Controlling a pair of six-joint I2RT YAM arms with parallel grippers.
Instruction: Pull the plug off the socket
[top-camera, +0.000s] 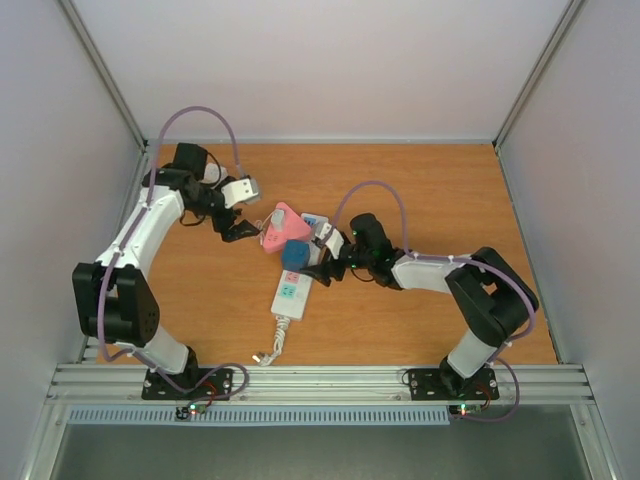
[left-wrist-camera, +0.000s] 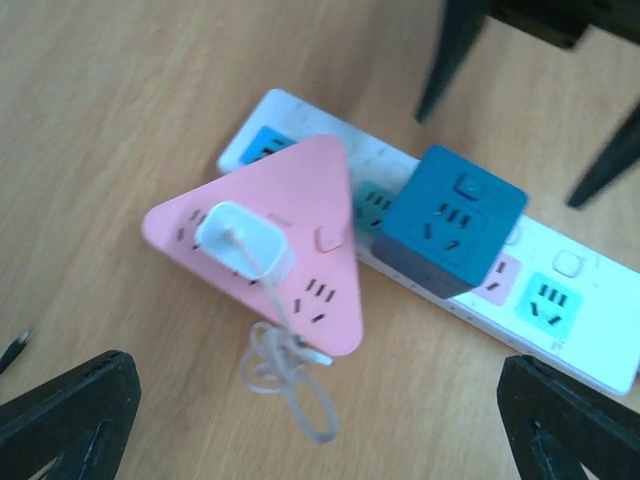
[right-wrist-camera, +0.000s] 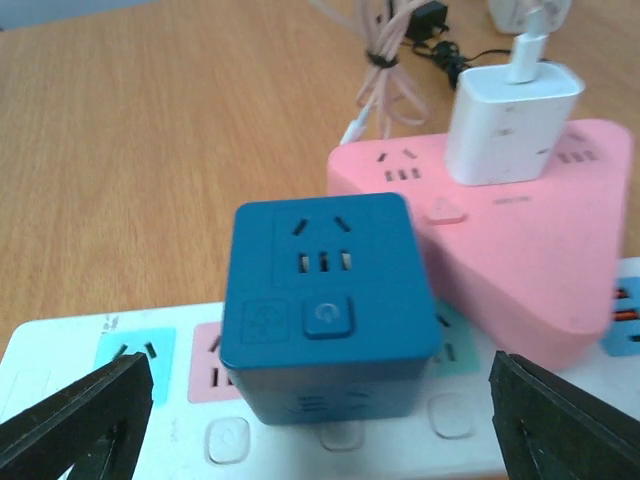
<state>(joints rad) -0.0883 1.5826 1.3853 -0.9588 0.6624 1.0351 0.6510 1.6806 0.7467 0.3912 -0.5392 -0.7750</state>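
Note:
The socket, a long white power strip (top-camera: 291, 294) with pastel outlet faces, lies mid-table. A dark blue cube plug (top-camera: 295, 256) and a pink triangular adapter (top-camera: 284, 227) sit plugged into it side by side. A white charger (left-wrist-camera: 243, 240) with a bundled thin cable is plugged into the pink adapter (left-wrist-camera: 300, 200). My left gripper (top-camera: 239, 229) is open beside the pink adapter, on its left. My right gripper (top-camera: 316, 262) is open, its fingertips just short of the blue cube (right-wrist-camera: 325, 300), not touching it. The strip also shows in the right wrist view (right-wrist-camera: 90, 350).
The strip's short white cord (top-camera: 272, 343) runs toward the table's near edge. Grey walls enclose the wooden table (top-camera: 430, 190) on three sides. The right gripper's dark fingers (left-wrist-camera: 448, 60) show at the top of the left wrist view, over the strip (left-wrist-camera: 585, 325).

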